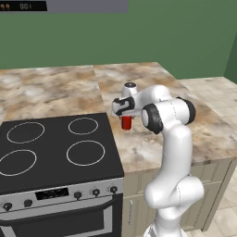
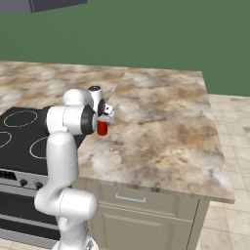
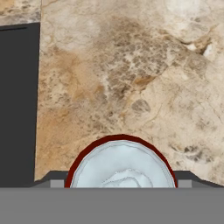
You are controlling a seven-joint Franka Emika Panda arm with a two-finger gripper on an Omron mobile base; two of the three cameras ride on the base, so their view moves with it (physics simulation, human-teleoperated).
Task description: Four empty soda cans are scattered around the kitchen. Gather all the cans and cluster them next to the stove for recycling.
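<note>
The marble counter runs right of the black stove. The gripper hangs just beyond the stove's right edge, its jaws closed around an upright red soda can above the counter.

Rendered home kitchen, simulated.

Marked as such by a black glass cooktop stove with four white ring burners, silver knob panel and oven door below; flanked by a brown-and-cream marbled stone bench over beige cabinet fronts with a silver drawer handle; backed by a plain green wall; floored in pale beige tiles.
</note>
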